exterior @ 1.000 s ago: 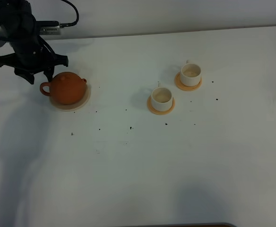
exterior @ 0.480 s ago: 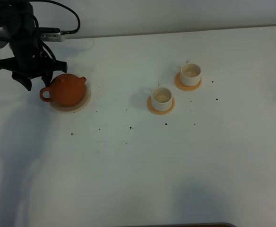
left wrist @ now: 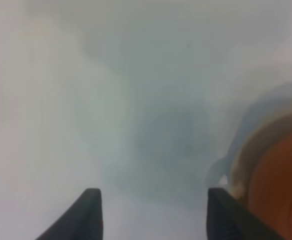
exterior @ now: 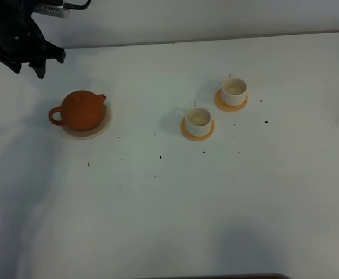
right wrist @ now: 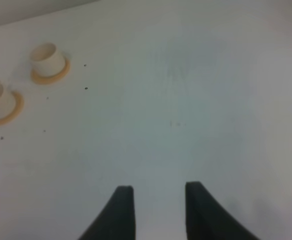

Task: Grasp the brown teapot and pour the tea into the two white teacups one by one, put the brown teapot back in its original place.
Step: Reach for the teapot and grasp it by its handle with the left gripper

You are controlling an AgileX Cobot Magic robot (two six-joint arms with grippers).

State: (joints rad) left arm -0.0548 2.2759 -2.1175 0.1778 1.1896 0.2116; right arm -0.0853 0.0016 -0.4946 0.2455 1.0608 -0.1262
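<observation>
1. The brown teapot (exterior: pixel 79 109) sits upright on its pale saucer (exterior: pixel 104 125), at the left of the table (exterior: pixel 158 203), with its loop handle pointing toward the table's left edge and its spout away from it. Nothing is touching it.
2. The left gripper (exterior: pixel 27 65) was just behind the handle a second ago. It has since lifted and drawn back to the far left corner, well clear of the pot. Its jaws are spread wide and hold nothing. The left wrist view agrees: the left gripper (left wrist: pixel 153 215) frames bare table, with the teapot (left wrist: pixel 281 190) blurred off to one side.
3. The two white teacups, one (exterior: pixel 198 118) nearer the pot and one (exterior: pixel 234 90) farther from it, stand on their orange-tan coasters (exterior: pixel 197 137), well apart from the pot. Both show a tan tint inside, probably tea.
4. The right gripper (right wrist: pixel 158 210) hangs over bare table with its jaws parted and holding nothing.
5. Judgement: the pot is released on its saucer, so the task looks essentially finished and only the retreat remains.
</observation>
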